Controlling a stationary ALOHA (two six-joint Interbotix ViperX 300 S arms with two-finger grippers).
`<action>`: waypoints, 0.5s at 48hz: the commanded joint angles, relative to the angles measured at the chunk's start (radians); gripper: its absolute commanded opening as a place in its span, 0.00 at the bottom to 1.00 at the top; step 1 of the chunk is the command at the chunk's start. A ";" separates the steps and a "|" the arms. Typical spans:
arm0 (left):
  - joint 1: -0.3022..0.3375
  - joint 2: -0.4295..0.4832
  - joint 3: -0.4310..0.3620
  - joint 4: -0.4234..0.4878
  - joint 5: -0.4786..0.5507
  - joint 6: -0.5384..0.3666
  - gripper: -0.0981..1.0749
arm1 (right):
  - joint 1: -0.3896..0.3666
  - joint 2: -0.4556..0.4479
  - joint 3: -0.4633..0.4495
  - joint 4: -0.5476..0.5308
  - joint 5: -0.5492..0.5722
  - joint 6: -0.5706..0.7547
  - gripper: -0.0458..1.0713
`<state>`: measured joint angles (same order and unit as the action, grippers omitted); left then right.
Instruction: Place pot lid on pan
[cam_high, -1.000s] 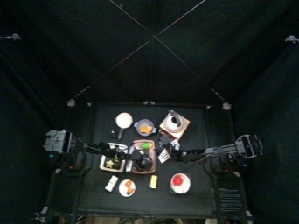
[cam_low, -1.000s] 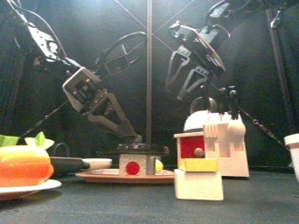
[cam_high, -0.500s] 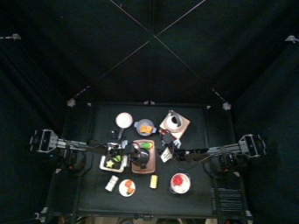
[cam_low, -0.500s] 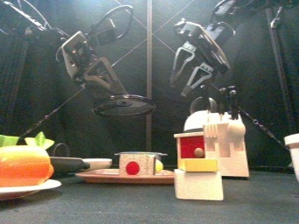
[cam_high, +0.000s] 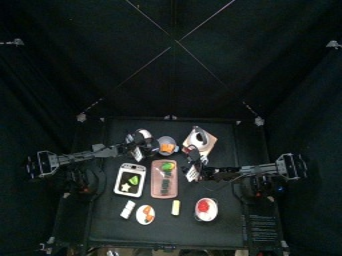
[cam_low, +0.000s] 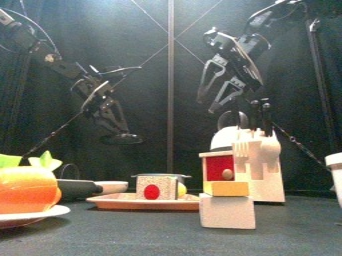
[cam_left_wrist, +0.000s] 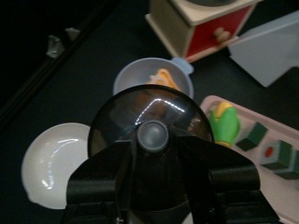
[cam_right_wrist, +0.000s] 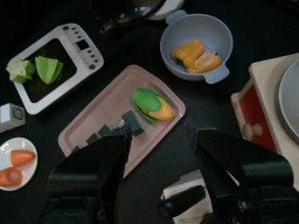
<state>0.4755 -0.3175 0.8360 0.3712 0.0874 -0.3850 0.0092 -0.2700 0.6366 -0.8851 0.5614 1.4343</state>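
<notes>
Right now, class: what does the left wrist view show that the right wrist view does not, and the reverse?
Clear in the left wrist view, only partly in the right: a dark round pot lid with a centre knob, held in the left gripper, and a white disc on the table below.
Only the right wrist view: a white tray with green pieces and a small plate with orange pieces.
Both: the grey-blue bowl holding orange pieces and the pink tray of toy vegetables.
</notes>
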 joint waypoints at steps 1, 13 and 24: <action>0.049 0.009 -0.014 0.015 0.003 0.002 0.69 | -0.006 -0.044 0.008 -0.009 -0.012 0.003 0.81; 0.130 0.141 -0.032 0.026 0.009 0.000 0.69 | -0.020 -0.072 0.046 -0.017 -0.018 0.003 0.81; 0.189 0.181 -0.037 0.054 0.006 -0.003 0.69 | -0.025 -0.086 0.055 -0.014 -0.018 0.003 0.81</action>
<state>0.6458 -0.1258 0.8253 0.4188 0.1028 -0.3866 -0.0123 -0.3298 0.7026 -0.8974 0.5476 1.4358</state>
